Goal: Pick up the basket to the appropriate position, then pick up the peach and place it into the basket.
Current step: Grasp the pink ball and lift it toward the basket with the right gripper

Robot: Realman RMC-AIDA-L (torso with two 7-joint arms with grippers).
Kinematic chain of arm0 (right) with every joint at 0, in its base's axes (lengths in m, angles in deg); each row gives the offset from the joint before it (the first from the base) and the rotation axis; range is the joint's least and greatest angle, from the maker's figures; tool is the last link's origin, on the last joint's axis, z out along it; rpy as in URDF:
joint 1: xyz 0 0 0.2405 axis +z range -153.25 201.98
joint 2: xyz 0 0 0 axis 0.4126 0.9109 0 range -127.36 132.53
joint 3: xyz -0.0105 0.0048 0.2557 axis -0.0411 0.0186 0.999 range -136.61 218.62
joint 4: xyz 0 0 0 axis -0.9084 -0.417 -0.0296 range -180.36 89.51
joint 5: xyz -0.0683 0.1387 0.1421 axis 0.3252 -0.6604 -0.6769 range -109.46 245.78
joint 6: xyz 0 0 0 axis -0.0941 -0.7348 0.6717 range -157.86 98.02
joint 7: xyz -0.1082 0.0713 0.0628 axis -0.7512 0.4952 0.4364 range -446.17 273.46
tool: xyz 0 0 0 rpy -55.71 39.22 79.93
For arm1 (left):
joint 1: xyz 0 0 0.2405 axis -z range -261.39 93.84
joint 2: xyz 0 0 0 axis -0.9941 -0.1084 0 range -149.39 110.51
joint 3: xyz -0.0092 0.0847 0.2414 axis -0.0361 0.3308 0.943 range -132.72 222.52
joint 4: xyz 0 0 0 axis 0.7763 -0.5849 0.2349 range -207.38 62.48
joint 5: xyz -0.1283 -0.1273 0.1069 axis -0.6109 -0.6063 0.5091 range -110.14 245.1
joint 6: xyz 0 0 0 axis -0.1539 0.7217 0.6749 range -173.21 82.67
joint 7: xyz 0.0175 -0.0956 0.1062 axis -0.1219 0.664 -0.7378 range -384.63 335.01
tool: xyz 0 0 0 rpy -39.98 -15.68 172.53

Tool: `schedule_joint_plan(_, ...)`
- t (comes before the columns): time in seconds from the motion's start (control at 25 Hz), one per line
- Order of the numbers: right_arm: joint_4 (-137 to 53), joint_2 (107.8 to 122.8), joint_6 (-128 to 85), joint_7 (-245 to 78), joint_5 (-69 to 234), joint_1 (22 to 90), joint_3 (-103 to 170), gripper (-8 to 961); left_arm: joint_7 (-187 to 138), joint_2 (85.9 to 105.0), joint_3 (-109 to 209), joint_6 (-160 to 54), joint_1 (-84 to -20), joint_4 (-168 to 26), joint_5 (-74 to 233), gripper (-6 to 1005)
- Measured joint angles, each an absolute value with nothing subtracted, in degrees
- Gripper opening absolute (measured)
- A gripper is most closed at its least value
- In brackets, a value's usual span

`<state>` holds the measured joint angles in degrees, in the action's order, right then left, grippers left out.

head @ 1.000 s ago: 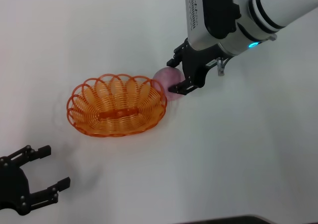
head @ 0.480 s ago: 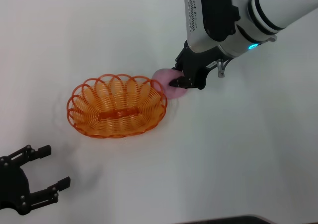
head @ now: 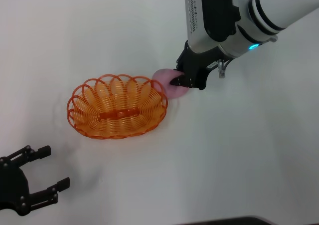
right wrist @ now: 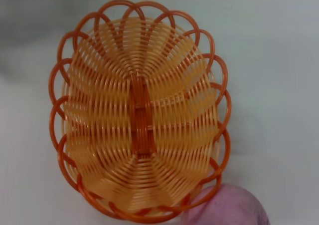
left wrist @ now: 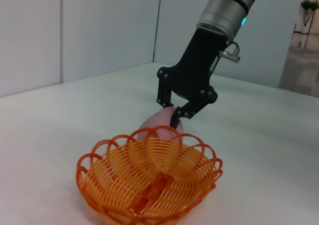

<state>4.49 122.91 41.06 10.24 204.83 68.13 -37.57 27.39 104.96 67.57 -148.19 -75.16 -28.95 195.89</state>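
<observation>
basket [head: 117, 112]: orange looped wire, plastic by its look, smooth with a slight gloss; flat slotted base
peach [head: 167, 83]: matt pink skin, soft-looking, faintly mottled
right gripper [head: 183, 81]: black matt fingers, hard plastic or metal, cannot tell which
right arm [head: 239, 15]: glossy white shell with black bands
left gripper [head: 25, 182]: matt black
table [head: 239, 150]: plain white, smooth, matt

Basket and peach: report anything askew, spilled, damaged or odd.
Nothing stands out. The basket sits upright and empty on the white table, its loops intact. The peach lies just outside its rim, whole, with the right gripper shut on it. The left gripper waits open near the robot.
</observation>
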Motion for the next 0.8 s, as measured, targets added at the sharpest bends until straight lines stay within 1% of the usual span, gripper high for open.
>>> schedule_joint_plan(0.28, 4.7, 122.91, 41.1, 10.4, 204.8, 68.1, -37.5, 138, 27.4, 104.92, 67.6, -148.2, -75.2, -28.9, 195.9, 831)
schedule_joint_plan(0.4, 6.1, 122.82, 41.3, 11.3, 205.0, 67.6, -37.3, 138, 27.4, 104.92, 67.6, -148.2, -75.2, -28.9, 195.9, 831)
schedule_joint_plan(0.6, 12.1, 122.62, 41.7, 12.6, 205.4, 64.2, -36.0, 138, 27.5, 104.92, 67.6, -148.0, -75.3, -28.9, 196.0, 830)
schedule_joint_plan(0.8, 15.4, 122.47, 44.2, 12.8, 205.2, 62.3, -31.4, 139, 27.5, 104.93, 67.6, -148.0, -75.2, -28.9, 196.0, 830)
